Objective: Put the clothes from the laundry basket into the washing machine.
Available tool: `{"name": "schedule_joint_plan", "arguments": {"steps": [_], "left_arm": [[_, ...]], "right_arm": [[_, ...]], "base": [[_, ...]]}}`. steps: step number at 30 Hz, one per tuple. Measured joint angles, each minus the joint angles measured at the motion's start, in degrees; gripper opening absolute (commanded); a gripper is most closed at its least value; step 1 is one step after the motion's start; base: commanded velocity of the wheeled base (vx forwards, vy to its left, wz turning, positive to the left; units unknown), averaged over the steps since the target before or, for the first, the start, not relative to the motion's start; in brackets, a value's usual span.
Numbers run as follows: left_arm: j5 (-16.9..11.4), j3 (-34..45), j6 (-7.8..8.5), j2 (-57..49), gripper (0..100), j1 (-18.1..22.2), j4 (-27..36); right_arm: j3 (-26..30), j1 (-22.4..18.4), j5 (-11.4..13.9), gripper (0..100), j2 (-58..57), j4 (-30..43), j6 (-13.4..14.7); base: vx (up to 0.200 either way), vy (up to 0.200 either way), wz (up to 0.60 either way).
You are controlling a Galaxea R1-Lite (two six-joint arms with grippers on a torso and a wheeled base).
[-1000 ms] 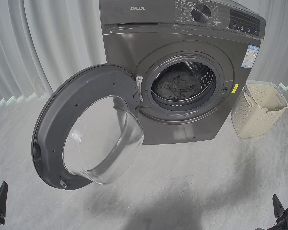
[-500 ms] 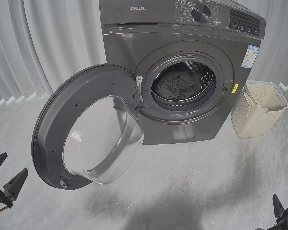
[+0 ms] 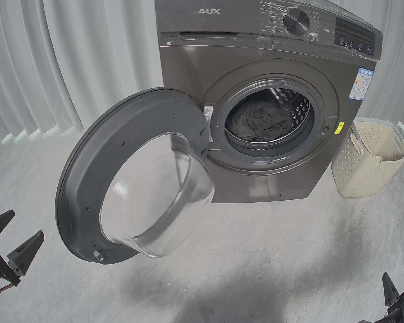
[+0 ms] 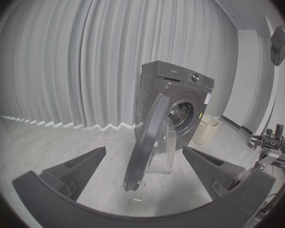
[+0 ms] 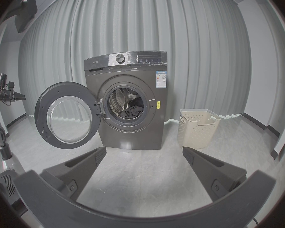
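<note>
Clothes (image 3: 261,121), in the head view, are lying bunched and dark in the drum of the washing machine (image 3: 256,50), whose door (image 3: 98,158) is hanging wide open on the robot's left. The laundry basket (image 3: 368,167) is standing just beside the machine on the right, its inside hard to make out. The picture's lower corners are cutting off the left claw (image 3: 27,222) and the right claw (image 3: 397,266), both spread and gripping nothing.

In the left wrist view, the door is showing edge-on, covering part of the drum opening and hiding the clothes.

In the right wrist view, the drum is facing the camera squarely, and the basket's wall is hiding its bottom.
</note>
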Motion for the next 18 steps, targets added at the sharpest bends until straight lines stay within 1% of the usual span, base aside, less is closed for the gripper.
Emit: {"name": "schedule_joint_plan", "arguments": {"steps": [4, 7, 11, 15, 18], "left_arm": [[-0.1, -0.1, -0.02, 2.2, 100, -0.8, -2.8], [-1.4, -0.1, 0.0, 4.7, 100, -1.7, -5.0], [-4.2, -0.3, 0.09, 8.3, 100, -3.5, -6.6], [-5.3, -1.1, 0.33, 12.4, 100, -5.1, -7.9], [-5.5, -1.7, 0.57, 16.3, 100, -5.8, -10.8]], "right_arm": [[0.0, 0.0, 0.0, 100, 0.0, 0.0, 0.0], [0.0, 0.0, 0.0, 100, 0.0, 0.0, 0.0], [0.0, 0.0, 0.0, 100, 0.0, 0.0, 0.0], [0.0, 0.0, 0.0, 100, 0.0, 0.0, 0.0], [0.0, 0.0, 0.0, 100, 0.0, 0.0, 0.0]], "base": [[0.0, 0.0, 0.0], [0.0, 0.0, 0.0], [0.0, 0.0, 0.0], [0.0, 0.0, 0.0], [0.0, 0.0, 0.0]]}}
